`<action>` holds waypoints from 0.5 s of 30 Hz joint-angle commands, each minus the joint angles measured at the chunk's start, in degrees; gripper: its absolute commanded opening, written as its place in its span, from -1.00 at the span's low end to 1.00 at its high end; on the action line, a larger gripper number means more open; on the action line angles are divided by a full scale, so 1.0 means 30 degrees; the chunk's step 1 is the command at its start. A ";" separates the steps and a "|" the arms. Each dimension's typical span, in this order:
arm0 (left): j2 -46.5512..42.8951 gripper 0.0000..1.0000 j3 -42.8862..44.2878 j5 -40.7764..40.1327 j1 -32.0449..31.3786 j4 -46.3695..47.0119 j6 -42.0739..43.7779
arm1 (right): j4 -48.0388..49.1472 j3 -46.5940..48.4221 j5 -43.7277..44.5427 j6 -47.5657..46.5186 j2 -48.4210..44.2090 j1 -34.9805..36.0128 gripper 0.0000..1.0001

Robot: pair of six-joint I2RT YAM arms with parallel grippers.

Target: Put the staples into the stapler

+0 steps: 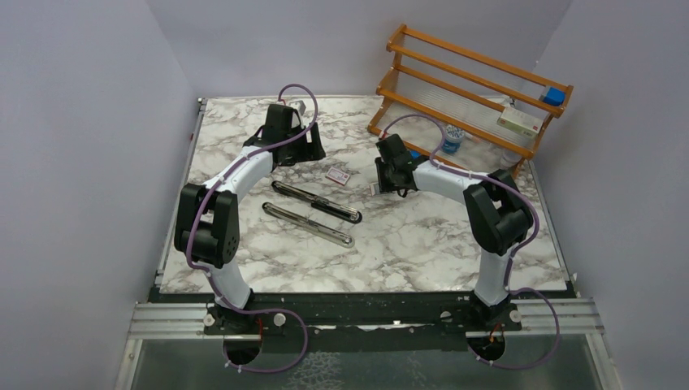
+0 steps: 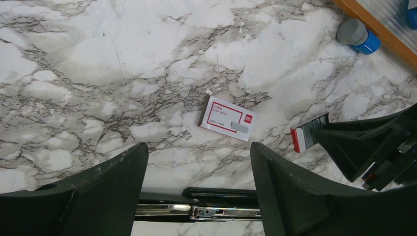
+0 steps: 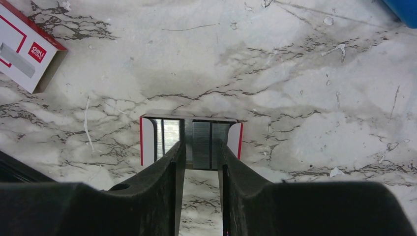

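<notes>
1. While the marble table (image 1: 422,244) holds everything needed, nothing is loaded yet. The stapler (image 1: 317,203) lies near the middle with its two long halves parted, side by side. Its silver channel looks bare, and neither arm touches it.
2. The left gripper (image 2: 197,152) hangs above the table with its jaws wide and nothing between them. The stapler is just below it in its wrist view.
3. The right gripper (image 3: 201,147) is down at the staples with its jaws narrow. They straddle one strip, with a thin gap showing on each side, so I judge nothing is gripped yet.
4. The staple box's pink-and-white sleeve (image 2: 227,118) lies empty, between the two grippers.
5. Its inner tray (image 3: 147,140) has been slid out and sits apart from the sleeve, near the right arm.
6. The staple strips (image 3: 169,135) remain in that tray. One must be pinched, carried to the channel and laid in, and then the stapler shut.
</notes>
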 commanded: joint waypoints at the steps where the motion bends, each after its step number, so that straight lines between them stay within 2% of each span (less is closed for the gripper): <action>1: 0.0163 0.58 0.0231 -0.0135 -0.0106 -0.0104 0.0183 | -0.0352 -0.0042 0.0585 0.0036 0.0384 -0.0079 -0.31; 15: 0.0307 0.58 0.0260 -0.0047 -0.0089 -0.0104 0.0154 | -0.0397 -0.0042 0.1183 -0.0161 0.0106 -0.0079 -0.26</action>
